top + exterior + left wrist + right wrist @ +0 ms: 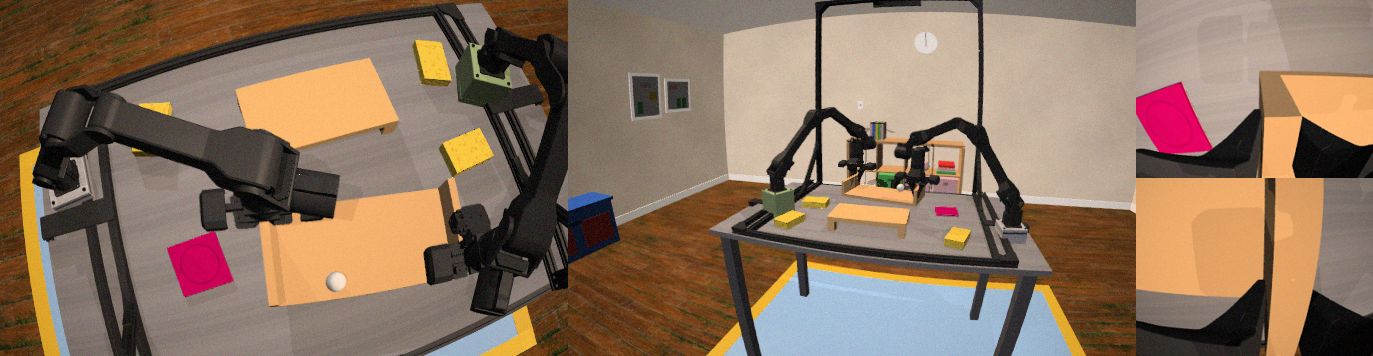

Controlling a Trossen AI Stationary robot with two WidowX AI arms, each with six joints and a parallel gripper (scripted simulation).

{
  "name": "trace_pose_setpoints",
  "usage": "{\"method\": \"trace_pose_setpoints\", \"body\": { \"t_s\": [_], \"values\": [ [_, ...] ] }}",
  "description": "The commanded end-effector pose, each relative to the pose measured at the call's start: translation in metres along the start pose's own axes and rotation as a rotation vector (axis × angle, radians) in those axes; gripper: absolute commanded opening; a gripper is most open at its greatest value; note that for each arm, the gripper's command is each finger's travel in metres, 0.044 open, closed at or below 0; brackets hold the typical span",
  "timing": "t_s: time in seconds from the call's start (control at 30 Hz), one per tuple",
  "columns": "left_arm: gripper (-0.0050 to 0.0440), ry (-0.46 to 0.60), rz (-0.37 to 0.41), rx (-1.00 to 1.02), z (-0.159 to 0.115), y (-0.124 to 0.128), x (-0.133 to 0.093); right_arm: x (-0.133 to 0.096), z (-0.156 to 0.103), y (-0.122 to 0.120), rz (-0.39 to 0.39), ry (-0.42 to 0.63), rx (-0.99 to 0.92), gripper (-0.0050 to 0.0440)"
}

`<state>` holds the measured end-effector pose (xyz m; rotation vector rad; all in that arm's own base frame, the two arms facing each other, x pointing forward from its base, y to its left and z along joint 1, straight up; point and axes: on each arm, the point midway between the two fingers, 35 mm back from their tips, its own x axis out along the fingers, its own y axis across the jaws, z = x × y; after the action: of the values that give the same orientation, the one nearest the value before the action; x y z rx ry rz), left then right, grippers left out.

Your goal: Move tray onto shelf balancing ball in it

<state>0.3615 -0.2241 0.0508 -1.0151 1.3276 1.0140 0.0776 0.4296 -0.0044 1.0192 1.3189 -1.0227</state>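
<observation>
Grey table (150,210) (868,243) beneath low orange shelf (315,102) (869,214), yellow sponges (432,62) (789,219).

In your top view, the white ball (336,281) sat on the orange tray (360,245), near its long edge — closer to the end wall on your left-arm side. You had the left gripper (265,216) at that end and the right gripper (452,245) at the other — with the orange shelf (317,105) beyond the tray and the magenta square (200,264) beside it.
</observation>
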Motion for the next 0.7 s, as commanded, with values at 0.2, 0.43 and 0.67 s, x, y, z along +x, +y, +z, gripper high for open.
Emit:
{"method": "trace_pose_setpoints", "body": {
  "t_s": [0.2,0.43,0.67],
  "values": [
    [0.002,0.014,-0.003,0.001,-0.0016,0.0001,-0.0076,-0.0119,-0.0022,0.0001,0.001,0.019,0.001,0.002],
    [0.002,0.011,-0.003,0.001,-0.0018,0.0001,-0.0114,-0.0154,-0.0023,0.0001,0.002,0.016,0.001,0.002],
    [0.002,0.014,-0.003,0.001,-0.0017,0.0001,-0.0112,-0.0156,-0.0022,0.0001,0.001,0.019,0.001,0.002]
  ]
}}
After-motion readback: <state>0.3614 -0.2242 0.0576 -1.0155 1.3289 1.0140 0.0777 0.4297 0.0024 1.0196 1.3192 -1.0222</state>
